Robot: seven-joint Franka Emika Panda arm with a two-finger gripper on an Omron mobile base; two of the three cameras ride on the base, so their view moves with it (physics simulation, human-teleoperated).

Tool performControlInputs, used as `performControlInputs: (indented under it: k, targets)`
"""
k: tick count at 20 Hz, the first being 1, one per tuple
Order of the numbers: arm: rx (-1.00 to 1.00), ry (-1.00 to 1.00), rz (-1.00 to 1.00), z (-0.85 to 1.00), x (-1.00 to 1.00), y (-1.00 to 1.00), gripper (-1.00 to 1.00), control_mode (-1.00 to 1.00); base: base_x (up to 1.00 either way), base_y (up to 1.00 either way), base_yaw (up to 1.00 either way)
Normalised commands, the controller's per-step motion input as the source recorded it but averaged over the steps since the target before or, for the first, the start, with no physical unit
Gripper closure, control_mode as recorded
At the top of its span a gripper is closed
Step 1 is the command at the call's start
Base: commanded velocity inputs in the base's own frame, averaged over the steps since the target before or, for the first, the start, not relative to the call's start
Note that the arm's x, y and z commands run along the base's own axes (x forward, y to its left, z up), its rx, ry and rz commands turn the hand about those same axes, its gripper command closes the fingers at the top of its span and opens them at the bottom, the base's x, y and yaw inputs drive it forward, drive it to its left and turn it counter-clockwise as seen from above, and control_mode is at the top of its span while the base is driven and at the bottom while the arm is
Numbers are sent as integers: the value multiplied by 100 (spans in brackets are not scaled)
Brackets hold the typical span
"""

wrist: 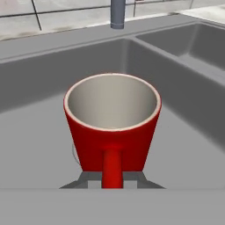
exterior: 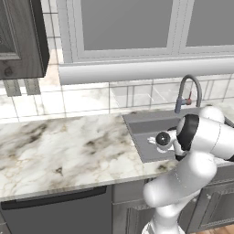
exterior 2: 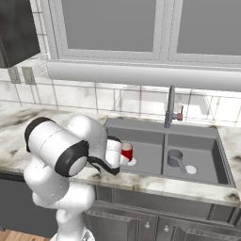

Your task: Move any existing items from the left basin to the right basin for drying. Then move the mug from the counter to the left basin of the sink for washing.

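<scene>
Claw [wrist: 112, 179] clamped on red mug's [wrist: 112, 127] handle — over left basin [exterior 2: 146, 162].

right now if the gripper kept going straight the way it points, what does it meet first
The gripper is shut on the red mug, so the mug leads. Straight ahead looks like the left basin back wall below the tap, though depth is unclear.

The left base view looks forward and down from behind the arm's left side, taking in a long stretch of the counter [exterior: 68, 146] and the sink [exterior: 137, 119] at its right. The right base view faces the same sink [exterior 2: 164, 129] from the other side, seeing both compartments and the tap [exterior 2: 170, 107]. The hand view sits very close above the left basin [wrist: 39, 132], facing the tap's foot
</scene>
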Motion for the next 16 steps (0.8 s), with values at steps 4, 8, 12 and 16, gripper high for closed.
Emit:
performControlInputs:
  k: [4,8,12,16]
  targets:
    - [0,4,0,-21,12,-2,100,-100,0,0,0]
    - [3,8,3,-21,20,0,100,-100,0,0,0]
    - [3,6,4,-17,19,0,100,-100,0,0,0]
    - [2,4,3,-13,15,0,-100,-100,0,0,0]
